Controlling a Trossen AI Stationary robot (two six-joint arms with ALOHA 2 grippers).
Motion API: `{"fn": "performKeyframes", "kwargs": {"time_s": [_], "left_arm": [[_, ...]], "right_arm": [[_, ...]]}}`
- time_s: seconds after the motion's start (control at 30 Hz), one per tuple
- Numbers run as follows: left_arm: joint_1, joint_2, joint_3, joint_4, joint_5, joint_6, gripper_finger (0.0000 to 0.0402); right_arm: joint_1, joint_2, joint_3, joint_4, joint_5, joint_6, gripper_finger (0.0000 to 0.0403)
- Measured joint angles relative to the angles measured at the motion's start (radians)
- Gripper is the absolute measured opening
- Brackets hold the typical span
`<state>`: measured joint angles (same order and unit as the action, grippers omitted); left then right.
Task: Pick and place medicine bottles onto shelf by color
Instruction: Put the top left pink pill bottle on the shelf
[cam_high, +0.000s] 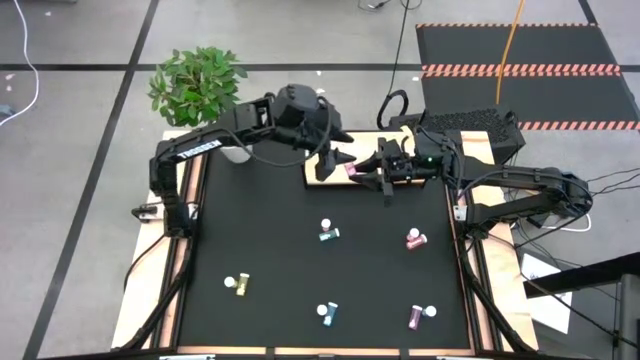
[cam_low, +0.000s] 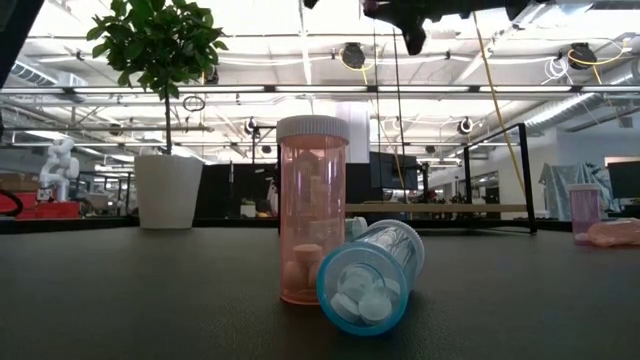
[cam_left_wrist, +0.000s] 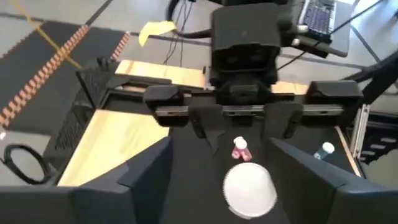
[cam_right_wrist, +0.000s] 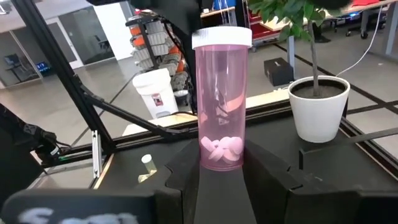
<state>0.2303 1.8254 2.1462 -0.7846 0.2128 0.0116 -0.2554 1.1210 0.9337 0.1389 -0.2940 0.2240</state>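
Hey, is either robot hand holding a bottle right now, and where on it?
The right hand grips a pink medicine bottle upright by its base. The left hand is above its white cap, not clearly gripping.

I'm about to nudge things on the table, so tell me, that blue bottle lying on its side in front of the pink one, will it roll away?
Probably yes. The blue bottle lies on its round side on the flat table, so a sideways push should roll it. It looks like light clear plastic with only a few pills inside, so little would slow it. The upright pink bottle just behind might stop it.
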Motion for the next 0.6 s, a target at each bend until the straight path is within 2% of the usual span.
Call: {"fn": "performKeyframes", "kwargs": {"time_s": [0.17, 0.6], "left_arm": [[0.007, -0.022, 0.006, -0.022, 0.048, 0.016, 0.0283], [0.007, -0.018, 0.005, -0.089, 0.05, 0.01, 0.0251]], "right_arm": [[0.0, -0.002, 0.001, -0.002, 0.001, 0.002, 0.0105], [-0.018, -0.002, 0.001, -0.002, 0.002, 0.003, 0.0105]]}}
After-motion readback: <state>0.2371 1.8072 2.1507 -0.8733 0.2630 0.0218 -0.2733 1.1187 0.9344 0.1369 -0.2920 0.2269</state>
